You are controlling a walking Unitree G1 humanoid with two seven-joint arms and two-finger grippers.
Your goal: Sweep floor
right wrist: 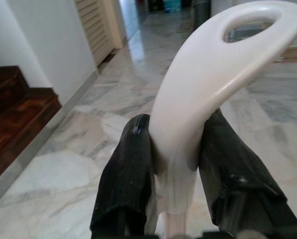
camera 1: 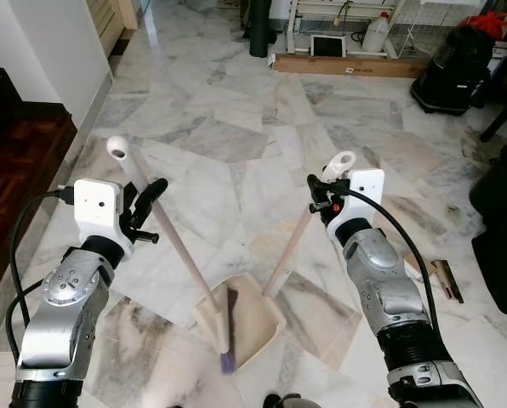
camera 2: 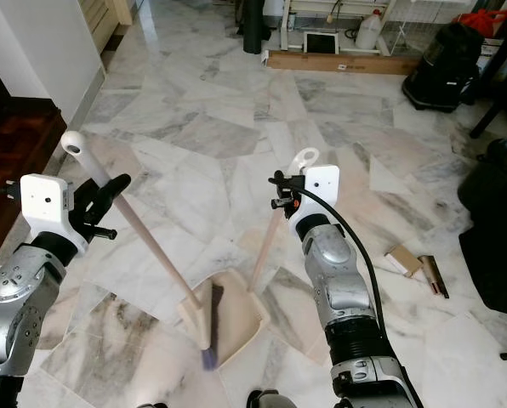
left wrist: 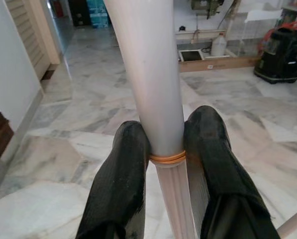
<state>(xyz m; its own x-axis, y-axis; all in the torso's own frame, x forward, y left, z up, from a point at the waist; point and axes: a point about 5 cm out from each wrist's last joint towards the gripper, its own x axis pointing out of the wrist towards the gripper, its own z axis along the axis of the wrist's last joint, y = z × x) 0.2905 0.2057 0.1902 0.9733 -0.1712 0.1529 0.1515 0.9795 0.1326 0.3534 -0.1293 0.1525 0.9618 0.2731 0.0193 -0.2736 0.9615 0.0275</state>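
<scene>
The marble floor spread wide; at 6 o'clock the dustpan (bristles inside) received the broom, clamped by the left gripper. The right gripper pinched the dustpan handle. Probably mid-collection; next, lift the pan level.

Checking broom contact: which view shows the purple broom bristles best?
Left eye view: the purple bristle head of the pale-handled broom lies in the beige plastic dustpan, unobstructed. The right eye view shows the same, nearer the frame's left edge. The left wrist view shows the left gripper clamping the handle, no bristles.
</scene>
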